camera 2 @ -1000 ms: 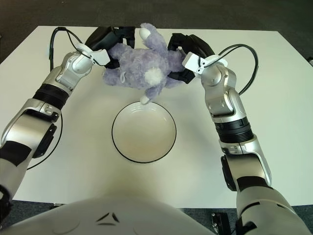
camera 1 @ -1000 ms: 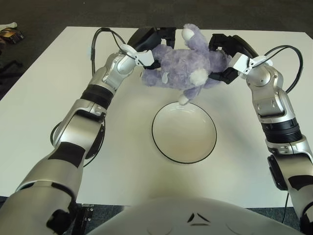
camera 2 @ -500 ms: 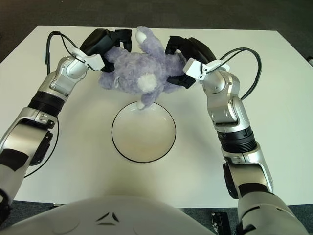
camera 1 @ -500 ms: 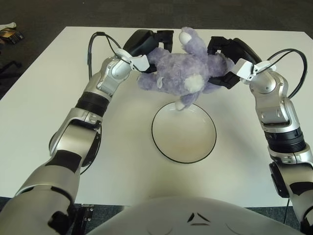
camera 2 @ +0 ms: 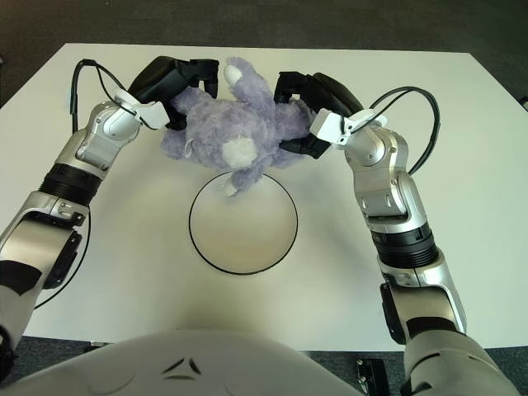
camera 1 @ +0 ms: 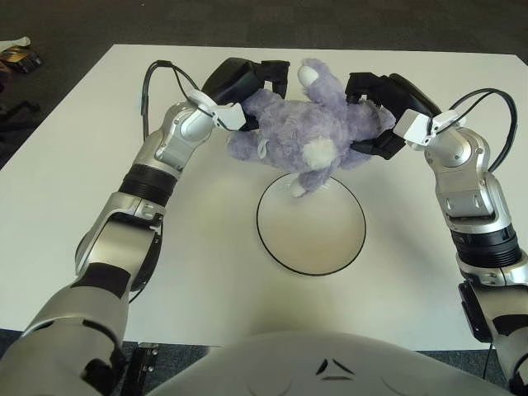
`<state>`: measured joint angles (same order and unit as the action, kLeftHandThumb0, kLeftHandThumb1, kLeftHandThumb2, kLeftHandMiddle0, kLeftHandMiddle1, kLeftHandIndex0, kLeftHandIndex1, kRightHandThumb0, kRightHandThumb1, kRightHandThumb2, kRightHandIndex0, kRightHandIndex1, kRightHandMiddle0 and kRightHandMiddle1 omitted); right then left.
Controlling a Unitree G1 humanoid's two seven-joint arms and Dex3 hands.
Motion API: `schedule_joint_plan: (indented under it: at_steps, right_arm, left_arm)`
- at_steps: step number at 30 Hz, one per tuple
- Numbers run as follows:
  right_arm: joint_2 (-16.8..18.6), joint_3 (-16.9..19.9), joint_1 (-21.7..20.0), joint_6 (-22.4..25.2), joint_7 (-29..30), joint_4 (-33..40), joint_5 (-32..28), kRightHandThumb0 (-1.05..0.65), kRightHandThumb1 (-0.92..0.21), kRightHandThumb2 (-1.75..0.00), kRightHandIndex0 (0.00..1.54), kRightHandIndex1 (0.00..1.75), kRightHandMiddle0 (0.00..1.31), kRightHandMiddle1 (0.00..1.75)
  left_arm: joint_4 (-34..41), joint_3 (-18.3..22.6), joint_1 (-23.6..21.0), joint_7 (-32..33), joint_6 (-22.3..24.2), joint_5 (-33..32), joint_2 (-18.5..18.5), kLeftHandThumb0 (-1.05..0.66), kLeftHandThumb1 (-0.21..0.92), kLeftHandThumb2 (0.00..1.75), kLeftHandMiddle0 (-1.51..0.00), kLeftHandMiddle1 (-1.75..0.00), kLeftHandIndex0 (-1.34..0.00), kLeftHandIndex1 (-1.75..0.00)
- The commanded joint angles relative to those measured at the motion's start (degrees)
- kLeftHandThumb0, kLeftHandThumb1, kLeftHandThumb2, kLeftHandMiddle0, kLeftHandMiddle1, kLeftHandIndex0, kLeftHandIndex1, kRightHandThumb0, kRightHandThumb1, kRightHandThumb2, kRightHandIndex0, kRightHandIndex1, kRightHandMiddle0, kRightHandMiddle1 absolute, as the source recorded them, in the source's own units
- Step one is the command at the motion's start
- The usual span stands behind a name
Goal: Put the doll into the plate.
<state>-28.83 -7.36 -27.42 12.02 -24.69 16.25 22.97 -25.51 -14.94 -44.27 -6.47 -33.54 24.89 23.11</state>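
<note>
Left eye view, doll (camera 1: 307, 136) between left hand (camera 1: 247, 82), right hand (camera 1: 381, 103)

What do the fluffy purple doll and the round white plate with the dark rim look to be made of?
The purple doll, held between the left hand and right hand, looks like soft plush fabric: fuzzy, matte pile with white patches and a drooping limb. The white plate seems ceramic or hard plastic: smooth, even surface with a thin dark rim; which of the two cannot be told.

Both hands clasped the purple plush doll (camera 2: 235, 132) above the plate's far rim (camera 2: 243, 175), left hand (camera 2: 169, 82) and right hand (camera 2: 318, 103) gripping opposite sides.
</note>
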Motion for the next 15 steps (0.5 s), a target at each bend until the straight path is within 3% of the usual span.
schedule_joint_plan:
  at_steps: [1, 7, 15]
  right_arm:
    - [-1.36, 0.75, 0.99, -1.51, -0.93, 1.18, -0.97, 0.56, -0.09, -1.59, 0.79, 1.75, 1.02, 1.75]
    - [-1.28, 1.10, 1.91, -0.40, -2.00, 2.24, -1.42, 0.57, -0.09, -1.59, 0.80, 1.75, 1.03, 1.75]
    - [-1.63, 0.91, 3.29, -3.46, -0.63, 1.19, -0.70, 0.57, -0.09, -1.59, 0.80, 1.75, 1.03, 1.75]
  left_arm:
    - [2.22, 1.23, 1.58, -1.83, 1.62, -1.28, 0.96, 0.00, -0.07, 1.75, -0.87, -1.75, -0.71, -1.72]
    - [6.61, 2.01, 4.06, -3.82, 4.64, -1.62, 1.37, 0.00, -0.07, 1.75, -0.87, -1.75, -0.70, -1.73]
    - [10.37, 2.36, 5.75, -5.46, 8.70, -0.44, 1.70, 0.00, -0.07, 1.75, -0.87, -1.75, -0.71, -1.72]
